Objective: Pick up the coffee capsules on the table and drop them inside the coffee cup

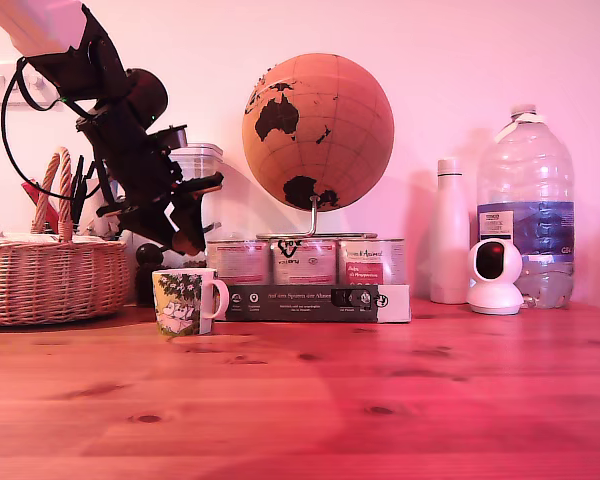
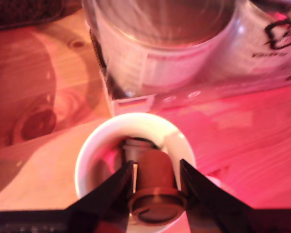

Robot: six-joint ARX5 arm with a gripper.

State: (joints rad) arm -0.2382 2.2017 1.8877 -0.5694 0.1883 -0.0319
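Brown capsule (image 2: 154,187) is pinched in your gripper's (image 2: 155,179) narrowed jaws right over the cup (image 2: 87,160), which already holds one; release it next.

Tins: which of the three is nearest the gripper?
The exterior view's leftmost tin, behind the coffee cup; the gripper, holding a brown capsule, hangs beside it. Others sit further right.
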